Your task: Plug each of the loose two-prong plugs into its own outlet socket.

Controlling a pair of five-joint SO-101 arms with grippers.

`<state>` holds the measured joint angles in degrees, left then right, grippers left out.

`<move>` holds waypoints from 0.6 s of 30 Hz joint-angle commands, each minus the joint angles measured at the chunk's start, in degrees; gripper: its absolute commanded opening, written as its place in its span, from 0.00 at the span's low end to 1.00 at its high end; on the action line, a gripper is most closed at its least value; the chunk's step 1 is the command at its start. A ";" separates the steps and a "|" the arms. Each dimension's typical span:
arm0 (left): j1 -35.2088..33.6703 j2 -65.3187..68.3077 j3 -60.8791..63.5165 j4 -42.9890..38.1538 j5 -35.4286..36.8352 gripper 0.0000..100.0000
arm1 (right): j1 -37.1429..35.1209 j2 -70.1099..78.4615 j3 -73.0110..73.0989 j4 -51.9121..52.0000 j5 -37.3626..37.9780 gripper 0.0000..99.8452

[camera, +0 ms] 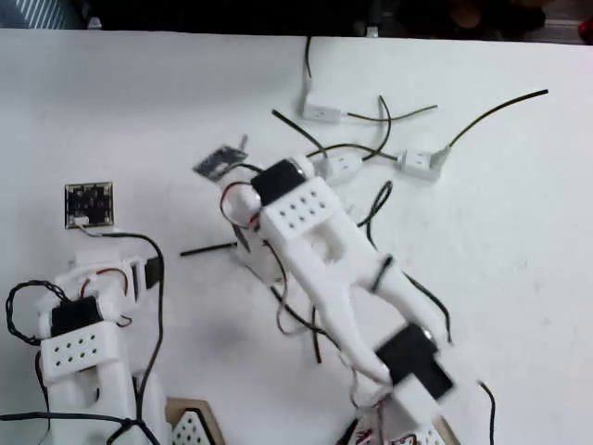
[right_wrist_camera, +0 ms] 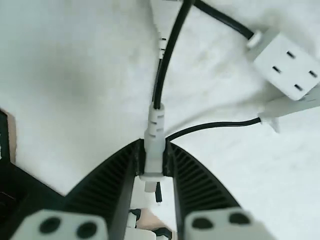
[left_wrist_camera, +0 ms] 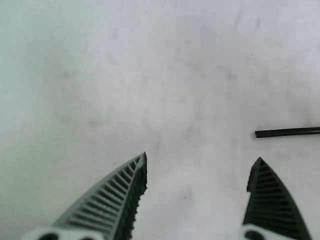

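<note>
My right gripper [right_wrist_camera: 154,150] is shut on a white two-prong plug [right_wrist_camera: 155,122], whose black cable [right_wrist_camera: 167,60] runs away from the fingers. A white outlet socket [right_wrist_camera: 287,70] lies beyond it and apart from it. From above, the right arm stretches from the lower right to mid-table, with its gripper [camera: 320,168] at the plug [camera: 341,165]. One socket [camera: 422,162] lies to the plug's right and another [camera: 322,113] farther back. My left gripper [left_wrist_camera: 202,157] is open over bare table, holding nothing, and sits at the lower left [camera: 109,267].
A loose black cable end [left_wrist_camera: 287,132] lies beside the left gripper, seen from above at mid-table [camera: 206,248]. Several black cables [camera: 496,107] trail from the sockets across the back right. The table's far edge [camera: 185,31] meets a dark background.
</note>
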<state>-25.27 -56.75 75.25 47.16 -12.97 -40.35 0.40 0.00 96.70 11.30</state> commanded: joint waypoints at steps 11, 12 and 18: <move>0.04 -1.54 -0.53 -4.04 0.79 0.32 | -6.20 -24.13 6.59 -9.89 -0.09 0.02; 0.04 -1.54 -0.79 -4.92 1.05 0.32 | -6.55 -25.54 8.62 -11.91 -0.09 0.02; 1.89 -1.54 -9.85 -0.18 8.09 0.32 | -6.20 -37.41 22.95 -26.33 -0.09 0.02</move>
<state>-25.27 -56.75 73.23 43.91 -8.40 -46.24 -30.11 18.55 76.92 11.30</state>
